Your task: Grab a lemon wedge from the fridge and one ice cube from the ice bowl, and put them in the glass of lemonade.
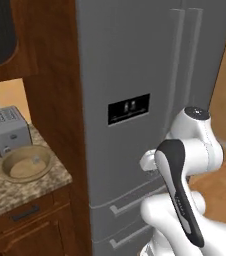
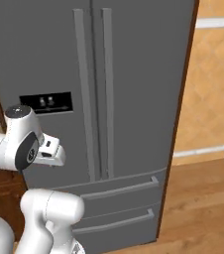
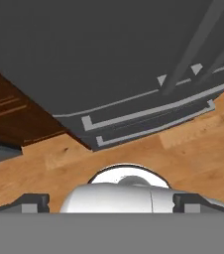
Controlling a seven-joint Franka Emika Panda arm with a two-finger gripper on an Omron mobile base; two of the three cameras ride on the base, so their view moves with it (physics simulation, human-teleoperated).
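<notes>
Before the closed fridge (image 2: 129,74) the arm is folded low, and the gripper (image 3: 111,201) points down at the wooden floor (image 3: 183,158) with its fingers (image 3: 32,201) spread wide and empty. The lemon wedge is probably behind the doors. The ice bowl (image 1: 26,163) sits on the counter (image 1: 15,192) beside the toaster (image 1: 7,130). I think the hand should first rise to a long door handle (image 2: 84,94), approach it squarely, close around it, then pull in an arc.

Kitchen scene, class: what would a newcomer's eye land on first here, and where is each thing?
The tall grey fridge dominates, doors shut, a black dispenser panel on its left door. The white arm rises before it, gripper open, pointing floorward. Left on the stone counter, the ice bowl sits before a toaster.
</notes>
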